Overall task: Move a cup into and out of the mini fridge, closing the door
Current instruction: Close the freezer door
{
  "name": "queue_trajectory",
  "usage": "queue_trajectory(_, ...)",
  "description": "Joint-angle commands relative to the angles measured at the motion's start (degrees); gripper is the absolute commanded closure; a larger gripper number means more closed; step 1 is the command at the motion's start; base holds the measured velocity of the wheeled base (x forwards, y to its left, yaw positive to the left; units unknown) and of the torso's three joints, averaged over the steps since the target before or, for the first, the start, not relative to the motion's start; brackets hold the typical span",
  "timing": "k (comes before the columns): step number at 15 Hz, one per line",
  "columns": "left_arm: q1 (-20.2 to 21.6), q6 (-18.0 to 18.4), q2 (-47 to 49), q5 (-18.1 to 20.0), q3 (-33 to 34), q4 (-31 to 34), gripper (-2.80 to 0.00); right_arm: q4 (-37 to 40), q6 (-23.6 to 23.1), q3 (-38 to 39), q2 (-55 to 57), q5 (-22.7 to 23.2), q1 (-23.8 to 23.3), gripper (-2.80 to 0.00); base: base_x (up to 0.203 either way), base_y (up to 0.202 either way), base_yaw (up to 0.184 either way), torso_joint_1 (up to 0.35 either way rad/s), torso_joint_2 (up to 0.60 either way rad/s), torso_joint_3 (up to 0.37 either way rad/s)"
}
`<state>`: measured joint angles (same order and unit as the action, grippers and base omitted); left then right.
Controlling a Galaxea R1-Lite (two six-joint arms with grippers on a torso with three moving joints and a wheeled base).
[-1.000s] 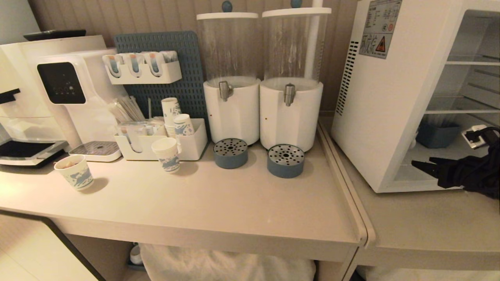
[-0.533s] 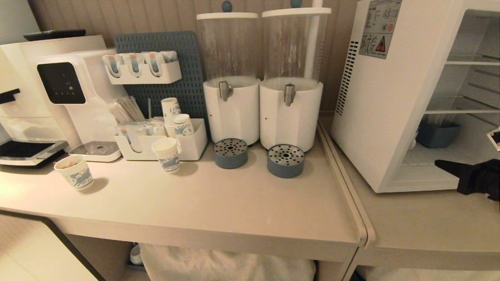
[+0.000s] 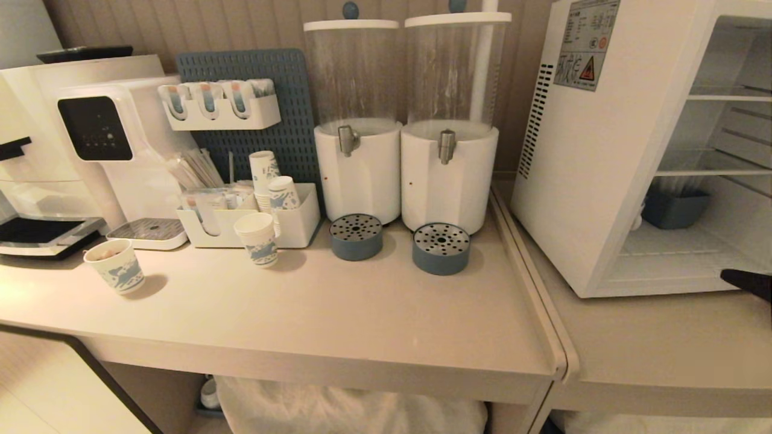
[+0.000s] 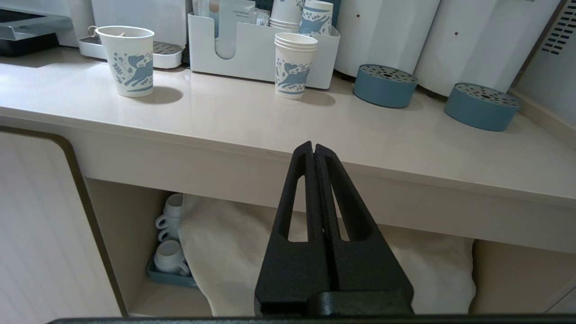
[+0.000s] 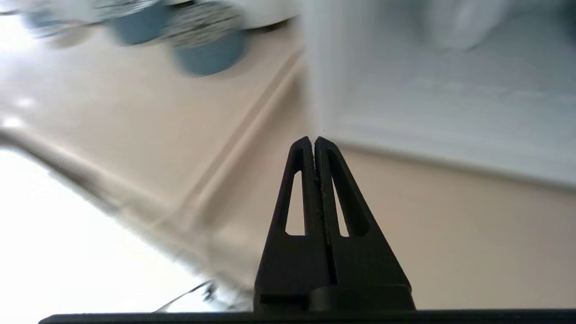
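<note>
1. While the mini fridge [image 3: 609, 150] stands open on the counter [image 3: 362, 313], the right gripper [image 5: 313, 140] is outside its front lip, fingers pressed together, empty.
2. Left gripper [image 4: 313, 146] parked below the counter edge, fingers together, empty.
3. Cup: cannot be made out inside the fridge; a blue bin [image 3: 674, 208] sits at the back. White mugs [image 4: 170, 234] rest on a low shelf under the counter.
4. Door out of view.
5. Judged step: cup transfer done or pending; next likely calls for reaching the door and swinging it shut.
</note>
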<state>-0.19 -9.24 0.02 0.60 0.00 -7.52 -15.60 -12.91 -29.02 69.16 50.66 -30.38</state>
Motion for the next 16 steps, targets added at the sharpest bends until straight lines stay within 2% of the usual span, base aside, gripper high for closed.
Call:
queue_trajectory(1, 0.01, 0.01, -0.29, 0.07, 2.29, -0.04, 0.00, 9.29, -2.95, -0.94, -8.79, 2.60, -2.86, 0.00, 0.000, 0.000, 0.000, 0.000, 0.00, 0.000)
queue_trajectory(3, -0.07, 0.36, -0.29, 0.11, 2.29, -0.04, 0.00, 12.65, -5.04, -1.65, -10.25, 2.86, -4.03, 0.00, 0.000, 0.000, 0.000, 0.000, 0.00, 0.000)
queue_trajectory(7, -0.07, 0.36, -0.29, 0.11, 2.29, -0.04, 0.00, 13.92, -5.42, -1.55, -13.49, 3.16, -4.03, 0.00, 0.000, 0.000, 0.000, 0.000, 0.00, 0.000)
queue_trajectory(11, -0.07, 0.36, -0.29, 0.11, 2.29, -0.04, 0.00, 20.98, -6.35, -2.24, -20.31, 6.70, -3.28, 0.00, 0.000, 0.000, 0.000, 0.000, 0.00, 0.000)
queue_trajectory(13, -0.07, 0.36, -0.29, 0.11, 2.29, -0.04, 0.00, 22.09, -6.59, 0.03, -23.79, 4.52, 1.40, 0.00, 0.000, 0.000, 0.000, 0.000, 0.00, 0.000)
queue_trajectory(14, -0.07, 0.36, -0.29, 0.11, 2.29, -0.04, 0.00, 22.30, -5.95, 0.78, -25.75, 1.05, 5.90, 0.00, 0.000, 0.000, 0.000, 0.000, 0.00, 0.000)
queue_trajectory(16, -0.07, 0.36, -0.29, 0.11, 2.29, -0.04, 0.00, 22.45, -1.18, 1.96, -32.74, -8.73, 18.47, 0.00, 0.000, 0.000, 0.000, 0.000, 0.00, 0.000)
